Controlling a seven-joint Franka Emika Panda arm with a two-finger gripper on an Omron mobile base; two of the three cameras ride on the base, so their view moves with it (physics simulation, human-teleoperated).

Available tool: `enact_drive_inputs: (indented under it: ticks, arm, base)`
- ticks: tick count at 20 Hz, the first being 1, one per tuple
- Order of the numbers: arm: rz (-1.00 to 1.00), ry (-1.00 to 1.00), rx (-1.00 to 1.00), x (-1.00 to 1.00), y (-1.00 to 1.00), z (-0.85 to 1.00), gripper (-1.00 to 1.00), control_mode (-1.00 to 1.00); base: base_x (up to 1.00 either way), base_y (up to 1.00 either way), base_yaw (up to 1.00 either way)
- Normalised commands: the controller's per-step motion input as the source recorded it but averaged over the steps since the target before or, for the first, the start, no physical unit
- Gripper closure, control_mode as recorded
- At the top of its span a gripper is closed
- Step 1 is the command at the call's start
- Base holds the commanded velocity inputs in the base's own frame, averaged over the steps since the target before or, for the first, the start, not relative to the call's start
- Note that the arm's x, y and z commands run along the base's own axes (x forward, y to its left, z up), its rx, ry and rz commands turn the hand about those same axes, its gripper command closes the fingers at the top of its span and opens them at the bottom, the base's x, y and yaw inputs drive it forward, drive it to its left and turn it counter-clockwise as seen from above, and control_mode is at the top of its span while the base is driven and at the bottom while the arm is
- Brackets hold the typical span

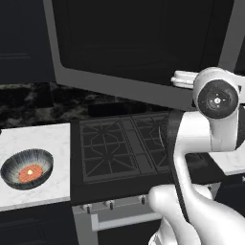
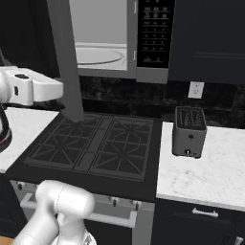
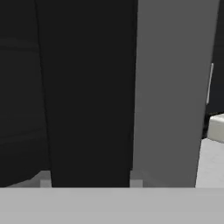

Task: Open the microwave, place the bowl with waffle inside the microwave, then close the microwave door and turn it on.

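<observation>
The microwave (image 2: 131,72) hangs above the stove, its cavity showing the glass turntable (image 2: 98,55) beside the button panel (image 2: 154,33). The microwave door (image 1: 143,43) stands swung wide open over the stove and appears edge-on in the right base view (image 2: 64,57). My gripper (image 3: 90,180) is at the door's free edge, its fingertips on either side of the dark vertical handle bar (image 3: 87,87), open. The bowl (image 1: 42,157) sits on the white counter left of the stove. The waffle (image 1: 29,173) lies inside the bowl.
A black gas stove (image 1: 124,148) lies directly under the open door. A dark toaster (image 2: 190,131) stands on the white counter (image 2: 210,182) right of the stove. The bowl's counter (image 1: 38,136) ends at the stove's left edge. Dark cabinets flank the microwave.
</observation>
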Motion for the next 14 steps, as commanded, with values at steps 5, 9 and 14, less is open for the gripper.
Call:
enact_drive_inputs:
  ticks: [5,9,14]
  arm:
    - [-0.17,-0.16,-0.11,-0.88,0.52,-0.01,-1.00,-1.00]
    - [-0.08,0.00,0.00,0.16,0.12,-0.10,-1.00,-1.00]
    - [0.00,-0.06,0.00,0.07,0.06,-0.01,-1.00,-1.00]
  base:
    - [0.00,0.00,0.00]
    - [0.00,0.00,0.00]
    - [0.00,0.00,0.00]
